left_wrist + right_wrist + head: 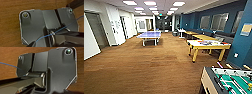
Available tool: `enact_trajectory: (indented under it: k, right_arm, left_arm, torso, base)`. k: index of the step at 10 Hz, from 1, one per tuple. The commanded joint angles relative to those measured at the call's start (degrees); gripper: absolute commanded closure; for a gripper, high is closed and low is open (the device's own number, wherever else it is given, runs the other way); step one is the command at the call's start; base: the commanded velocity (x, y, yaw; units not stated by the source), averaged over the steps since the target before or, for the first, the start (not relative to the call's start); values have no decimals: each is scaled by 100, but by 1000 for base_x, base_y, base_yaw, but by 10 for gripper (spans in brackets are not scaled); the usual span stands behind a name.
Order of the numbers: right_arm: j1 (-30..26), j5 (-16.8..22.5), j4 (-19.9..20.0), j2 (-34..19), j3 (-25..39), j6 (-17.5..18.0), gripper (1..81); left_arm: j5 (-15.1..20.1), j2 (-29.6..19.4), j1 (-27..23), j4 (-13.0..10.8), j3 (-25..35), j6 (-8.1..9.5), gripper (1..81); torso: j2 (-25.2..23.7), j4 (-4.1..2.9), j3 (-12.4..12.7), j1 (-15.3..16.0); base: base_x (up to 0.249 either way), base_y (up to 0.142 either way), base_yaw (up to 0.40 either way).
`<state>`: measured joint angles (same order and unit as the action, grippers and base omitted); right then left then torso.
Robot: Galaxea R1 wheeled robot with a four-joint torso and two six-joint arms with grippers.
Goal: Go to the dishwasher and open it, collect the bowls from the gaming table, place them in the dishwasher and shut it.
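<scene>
- The head view looks across a large room with a brown wood-look floor (146, 65); a blue table-tennis table (150, 35) stands well ahead, left of centre.
- The gaming table (208, 45), white-topped with a yellowish rim and yellow legs, stands to the right against the dark blue wall (239, 32), well apart from the robot; colourful flat things lie on its top, too blurred to tell whether any is a bowl.
- A table-football table (226, 80) with green field and rods fills the near right corner; more yellow tables (201, 37) run along the wall beyond.
- No dishwasher can be made out among what lies ahead.
- Both wrist views look down on the floor past the robot's own dark plates and a thin blue cable (65, 26); whether either gripper is apart or together I cannot tell.
- Judgement: bowls are likely light, stiff and smooth, possibly breakable; a pinch over the rim, one finger inside and one outside, seems the surest hold.
</scene>
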<state>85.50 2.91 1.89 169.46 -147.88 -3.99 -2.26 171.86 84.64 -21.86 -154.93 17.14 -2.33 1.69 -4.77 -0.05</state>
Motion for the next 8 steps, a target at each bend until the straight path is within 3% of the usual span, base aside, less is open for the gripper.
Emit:
enact_trajectory:
  k: [1,8]
  right_arm:
    - [-274,359,-13,-24,33,-14,10]
    - [-283,359,-13,-24,15,-14,10]
  left_arm:
    - [261,-20,-259,-20,6,-18,10]
    - [261,-11,-259,-11,6,-18,10]
  torso:
    - [0,0,0,5]
    - [0,0,0,5]
  base:
    - [180,0,0]
    - [191,0,0]
